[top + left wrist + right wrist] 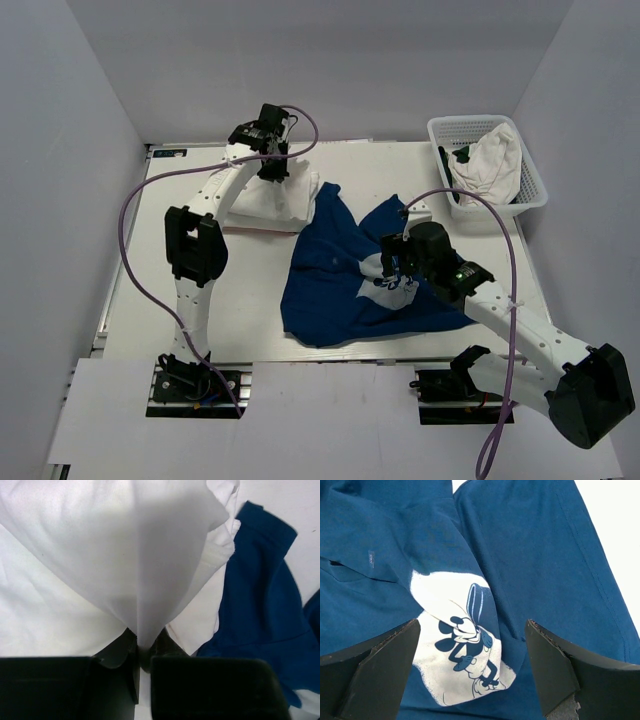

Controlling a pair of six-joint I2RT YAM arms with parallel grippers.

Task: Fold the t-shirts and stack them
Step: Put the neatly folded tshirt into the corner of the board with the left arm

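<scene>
A folded white t-shirt (262,203) lies at the back left of the table. My left gripper (272,166) is shut on a fold of this white t-shirt (135,580) and lifts it into a peak. The navy blue t-shirt (340,275) lies crumpled in the middle of the table, and its sleeve shows in the left wrist view (260,595). My right gripper (392,268) is open just above it, jaws wide on either side of the pale cartoon print (457,645). More white cloth (492,160) sits in the basket.
A white plastic lattice basket (530,190) stands at the back right corner, holding white cloth and something dark. White walls close in the table on three sides. Purple cables loop from both arms.
</scene>
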